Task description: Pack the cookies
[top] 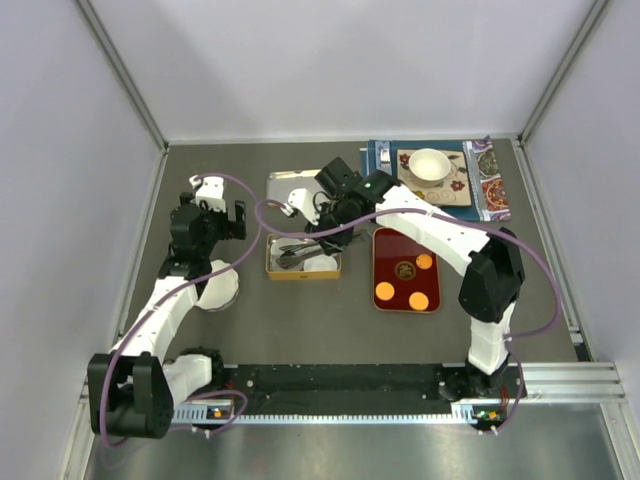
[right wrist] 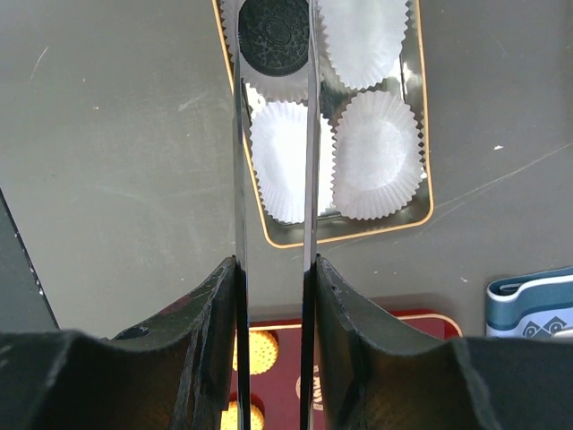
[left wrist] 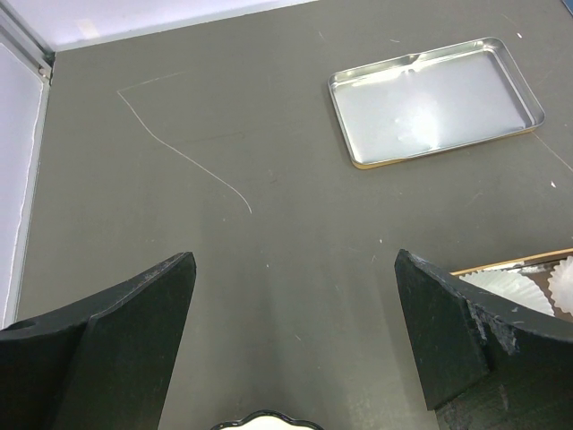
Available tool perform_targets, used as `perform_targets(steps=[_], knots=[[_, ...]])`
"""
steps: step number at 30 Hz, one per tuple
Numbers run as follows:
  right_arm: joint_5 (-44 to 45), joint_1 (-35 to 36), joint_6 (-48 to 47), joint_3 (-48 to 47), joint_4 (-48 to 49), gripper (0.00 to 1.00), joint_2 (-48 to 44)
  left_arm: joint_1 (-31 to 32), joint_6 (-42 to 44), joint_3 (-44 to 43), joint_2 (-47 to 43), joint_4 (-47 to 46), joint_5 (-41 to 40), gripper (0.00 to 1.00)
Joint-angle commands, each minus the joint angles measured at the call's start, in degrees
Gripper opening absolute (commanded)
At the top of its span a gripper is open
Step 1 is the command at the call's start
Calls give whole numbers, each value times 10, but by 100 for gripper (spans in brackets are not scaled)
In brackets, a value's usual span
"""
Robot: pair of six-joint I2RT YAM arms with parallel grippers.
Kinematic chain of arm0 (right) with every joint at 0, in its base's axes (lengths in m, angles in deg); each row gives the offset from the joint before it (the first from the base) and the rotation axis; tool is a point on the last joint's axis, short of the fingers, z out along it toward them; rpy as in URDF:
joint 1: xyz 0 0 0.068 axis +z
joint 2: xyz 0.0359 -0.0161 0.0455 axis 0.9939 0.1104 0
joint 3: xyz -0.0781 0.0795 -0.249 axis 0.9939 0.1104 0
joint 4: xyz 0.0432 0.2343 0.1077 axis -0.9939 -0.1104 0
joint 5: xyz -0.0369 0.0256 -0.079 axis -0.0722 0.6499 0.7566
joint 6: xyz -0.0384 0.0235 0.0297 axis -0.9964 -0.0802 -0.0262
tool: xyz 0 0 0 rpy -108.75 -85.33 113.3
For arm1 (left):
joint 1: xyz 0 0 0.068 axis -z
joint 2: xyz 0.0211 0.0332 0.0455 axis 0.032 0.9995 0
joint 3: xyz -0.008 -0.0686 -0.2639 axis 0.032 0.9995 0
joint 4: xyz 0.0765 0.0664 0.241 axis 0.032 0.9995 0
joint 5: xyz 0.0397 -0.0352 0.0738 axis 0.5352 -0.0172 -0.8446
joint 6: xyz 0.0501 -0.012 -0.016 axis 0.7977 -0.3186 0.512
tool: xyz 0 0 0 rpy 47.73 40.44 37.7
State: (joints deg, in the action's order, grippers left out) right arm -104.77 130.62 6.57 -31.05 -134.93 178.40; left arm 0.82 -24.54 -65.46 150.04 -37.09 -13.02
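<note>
Cookies (top: 424,261) in orange, three of them, lie on the red tray (top: 390,245). The dark cookie (right wrist: 273,36) is pinched between metal tongs (right wrist: 240,161) over a white paper cup (right wrist: 269,88) in the gold-rimmed tin (right wrist: 358,228). The right pincer (right wrist: 273,269) is clamped on the tongs (blades squeezed close). The left pincer (left wrist: 295,340) hangs with fingers wide apart over the bench (left wrist: 224,269), near a silver tray (left wrist: 434,103).

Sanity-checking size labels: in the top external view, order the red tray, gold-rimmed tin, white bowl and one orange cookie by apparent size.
1. red tray
2. gold-rimmed tin (partly hidden, so close)
3. white bowl
4. orange cookie
</note>
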Motion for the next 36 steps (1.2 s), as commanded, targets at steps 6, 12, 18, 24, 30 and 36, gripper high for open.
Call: perform_targets(steps=[6,12,18,24,30,36], knots=[[1,18,-7,-36,19,0,13,-3,-1,-17,-7,-35,-5,99],[4,23,-8,-34,20,6,12,-3,-2,-17,-7,-35,-4,99],[6,26,-8,-30,20,23,7,-3,-4,-17,-6,-35,-1,99],[14,27,-9,-30,20,37,3,-3,-2,-17,-7,-34,-2,99],[15,27,-9,-36,21,54,-4,-3,-5,-19,-6,-33,-1,99],[20,27,-9,-36,22,53,-13,-3,-6,-21,-8,-30,-2,99]])
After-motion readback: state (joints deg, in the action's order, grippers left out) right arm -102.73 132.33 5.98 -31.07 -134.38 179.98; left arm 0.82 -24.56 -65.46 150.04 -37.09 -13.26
